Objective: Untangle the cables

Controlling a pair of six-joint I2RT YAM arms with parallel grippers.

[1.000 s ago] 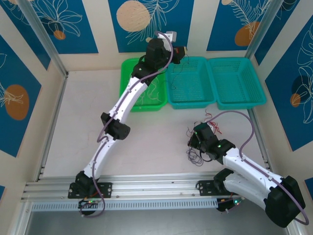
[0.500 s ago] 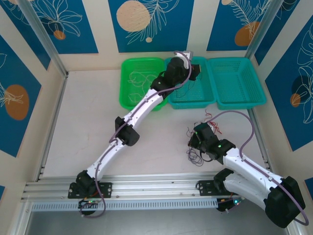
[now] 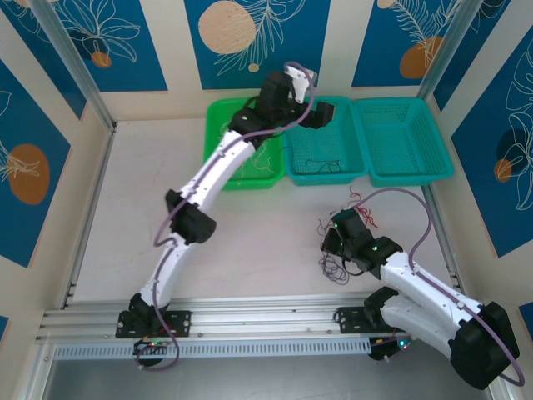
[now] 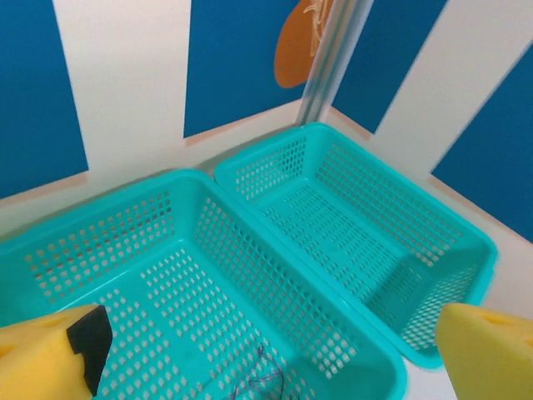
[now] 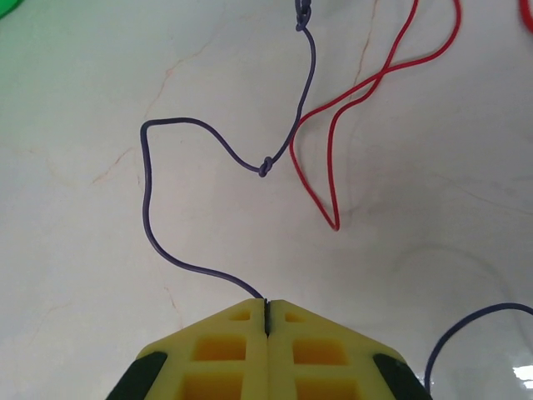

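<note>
Two jobs: right end effector (image 5: 265,312) pinches the thin dark curly wire (image 5: 146,192) beside the thin red looped wire (image 5: 335,224), so draw gently; left end effector (image 4: 268,354) hangs spread.

We see a glossy, marble-veined table (image 5: 83,83), perforated teal plastic baskets (image 4: 350,208), matt yellow foam-like fingers (image 5: 233,350) and thin cables (image 5: 143,175) with smooth coating.

Arms: 2, left arm (image 3: 206,182) + right arm (image 3: 416,285).
Baskets: 3 total.
Green basket (image 3: 209,146): 1.
Teal: 2, middle teal basket (image 3: 326,179) & right teal basket (image 3: 412,181).
Red wire (image 5: 321,196): 1 in rt wrist view.
Dark wire (image 5: 150,208): 1 there; extra dark loop at the corner, maybe same one.
Basket wires (image 4: 260,377): dark one in middle teal, pale ones in green.
</note>
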